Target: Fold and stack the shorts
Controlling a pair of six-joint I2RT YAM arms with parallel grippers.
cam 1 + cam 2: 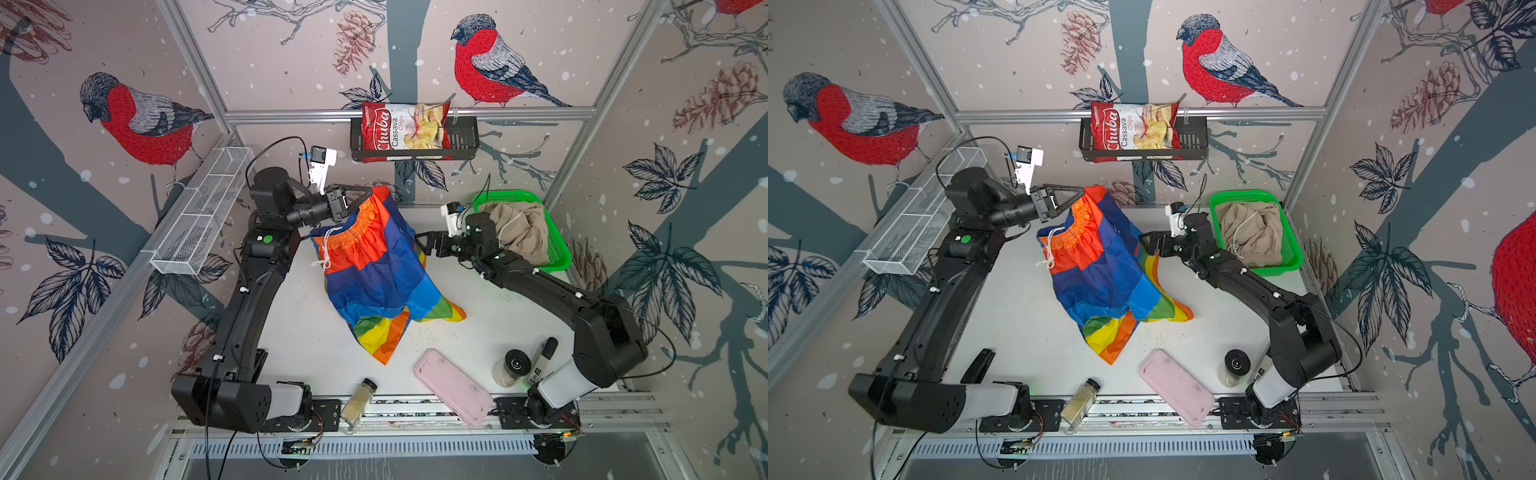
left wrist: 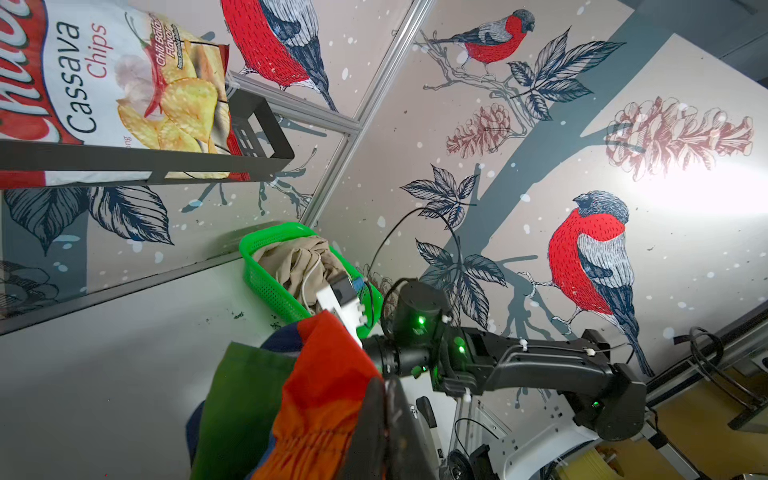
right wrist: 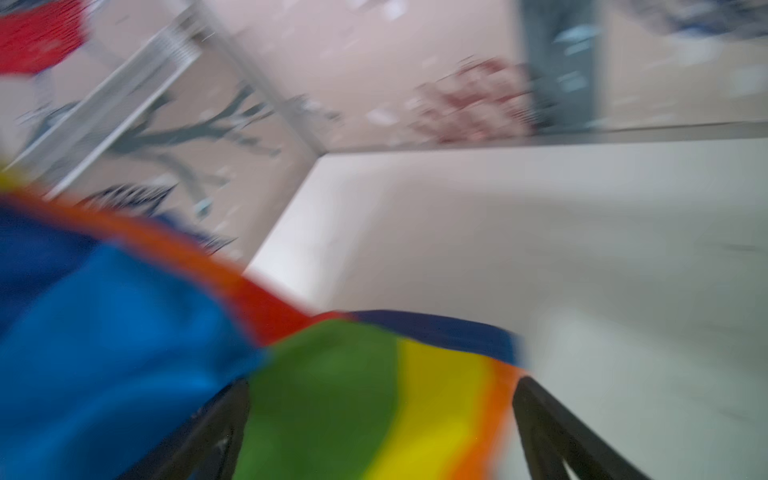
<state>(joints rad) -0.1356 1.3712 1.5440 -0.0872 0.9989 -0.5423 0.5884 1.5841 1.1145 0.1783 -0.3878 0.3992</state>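
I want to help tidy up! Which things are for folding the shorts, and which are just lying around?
For the job:
rainbow shorts, pinched by the left gripper
beige shorts, bunched in the green basket

Just lying about:
chips bag
spice jar
pink case
black-lidded jar
marker
white wire rack

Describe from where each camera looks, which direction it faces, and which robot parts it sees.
Both top views: high above the table's front edge, looking down; left arm and right arm show whole, rainbow shorts between.
Left wrist: behind the left pincer, shut on the orange waistband; faces the green basket and right arm.
Right wrist: blurred, behind the open right pincer; faces the wall across the shorts and table.
Shared: all show the rainbow shorts.
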